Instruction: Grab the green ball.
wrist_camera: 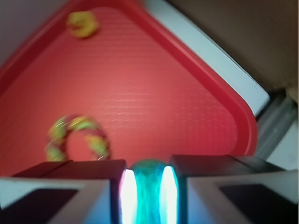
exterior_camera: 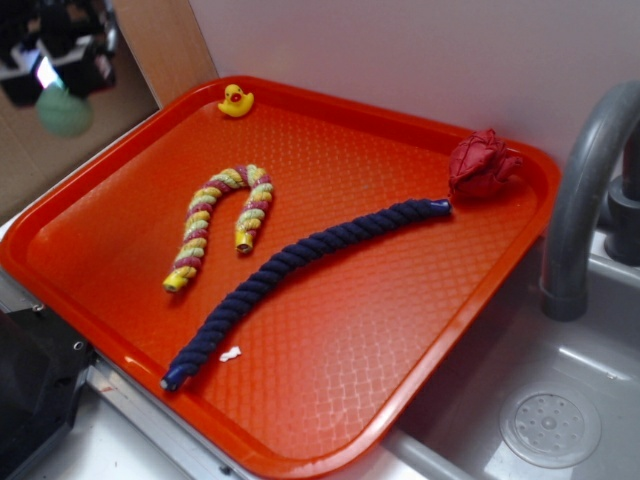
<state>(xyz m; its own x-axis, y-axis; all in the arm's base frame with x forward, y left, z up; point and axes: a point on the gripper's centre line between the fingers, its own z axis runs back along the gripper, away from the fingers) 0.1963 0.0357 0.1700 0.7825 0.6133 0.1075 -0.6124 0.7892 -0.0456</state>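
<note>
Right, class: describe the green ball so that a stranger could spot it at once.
Start at the orange tray and look above its far left corner, where the gripper hangs. The green ball is pinched in it, off the tray: pale, round, unlike the yellow duck or red cloth lump.

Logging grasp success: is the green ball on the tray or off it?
Off it. The green ball sits clamped in the gripper, held up over the tray.
</note>
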